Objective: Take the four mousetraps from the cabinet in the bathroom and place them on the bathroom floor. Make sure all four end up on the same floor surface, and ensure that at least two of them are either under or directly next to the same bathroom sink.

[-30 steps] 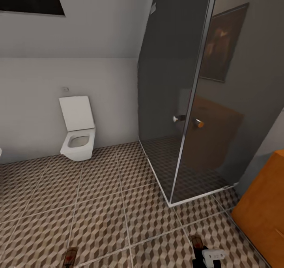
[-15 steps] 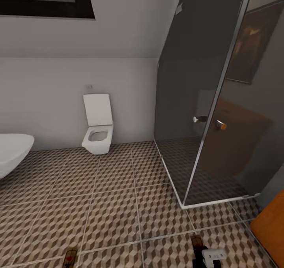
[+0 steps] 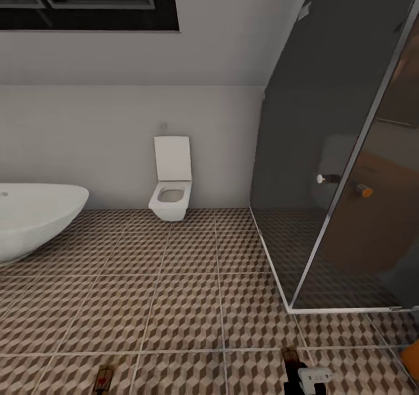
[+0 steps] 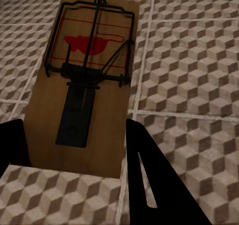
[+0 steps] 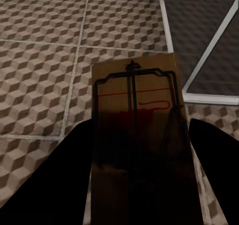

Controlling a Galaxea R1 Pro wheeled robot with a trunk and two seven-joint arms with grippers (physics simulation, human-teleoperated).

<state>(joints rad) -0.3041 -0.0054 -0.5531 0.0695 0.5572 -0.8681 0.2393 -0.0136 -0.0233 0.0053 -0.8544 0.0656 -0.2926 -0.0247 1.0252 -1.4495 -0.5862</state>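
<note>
Carry step: I've got a mousetrap in each claw and I'm in the bathroom looking for the sink. Left claw (image 4: 74,150) is clamped across the near end of one mousetrap (image 4: 84,80), board level, wire bar and red mark facing up, tiled floor (image 4: 189,75) below it. Right claw (image 5: 142,170) grips the second mousetrap (image 5: 139,135) the same way, near the corner of the shower enclosure (image 5: 199,46). In the head view both traps poke in at the bottom edge, left one (image 3: 103,377) and right one (image 3: 291,363), over the cube-pattern floor (image 3: 174,302). Ahead: toilet (image 3: 170,180) against the back wall, bathtub (image 3: 29,217) on the left, glass shower (image 3: 343,150) on the right, a sliver of the orange cabinet (image 3: 412,357) at the far right edge. No sink in view, so that's the blocker. My read: next I need to turn until the white vanity shows, drive up to it, lower both arms and set these two flat on the tiles under or right beside it. The other two traps are not visible here.
</note>
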